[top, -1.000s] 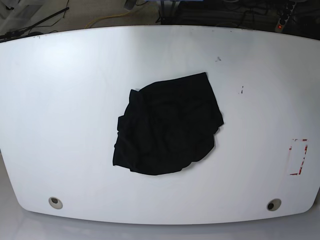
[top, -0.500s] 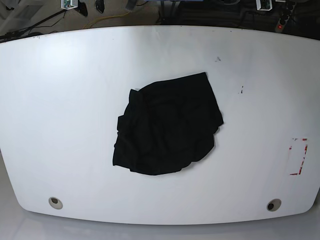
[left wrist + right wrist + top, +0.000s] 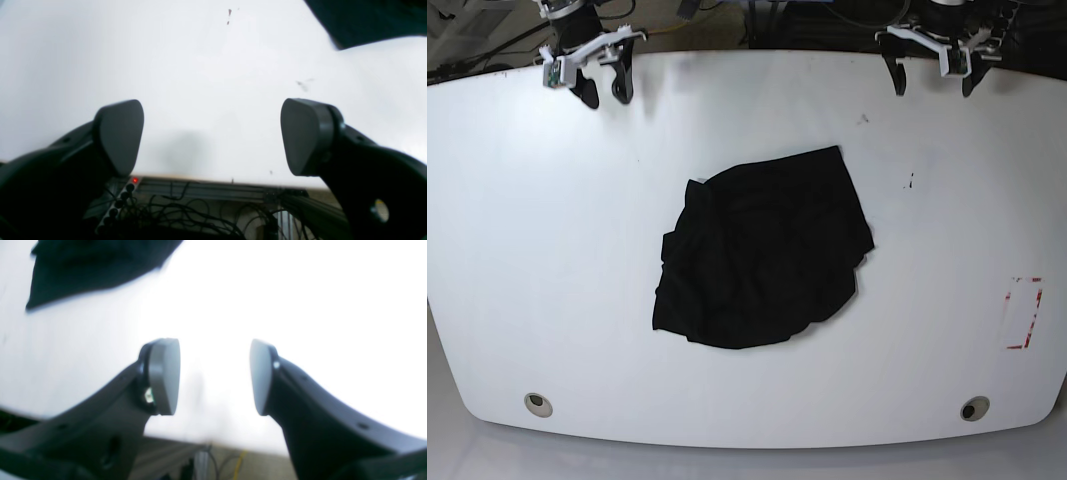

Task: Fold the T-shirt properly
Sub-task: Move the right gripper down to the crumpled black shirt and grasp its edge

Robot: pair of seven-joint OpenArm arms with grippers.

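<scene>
So the black T-shirt (image 3: 762, 252) is sitting in a crumpled heap around the middle of the white desk (image 3: 527, 250), nowhere near flat yet. Both arms hang at the far edge of the desk, well away from it: the left gripper (image 3: 932, 70) has its fingers (image 3: 307, 136) spread wide with nothing in them, and the right gripper (image 3: 599, 83) is partly open and empty too. My guess at the big risk: the shirt is so bunched up that a pinch could catch two layers at once, dragging the whole lump instead of spreading it, since the sleeves and hem aren't clearly readable from here.
</scene>
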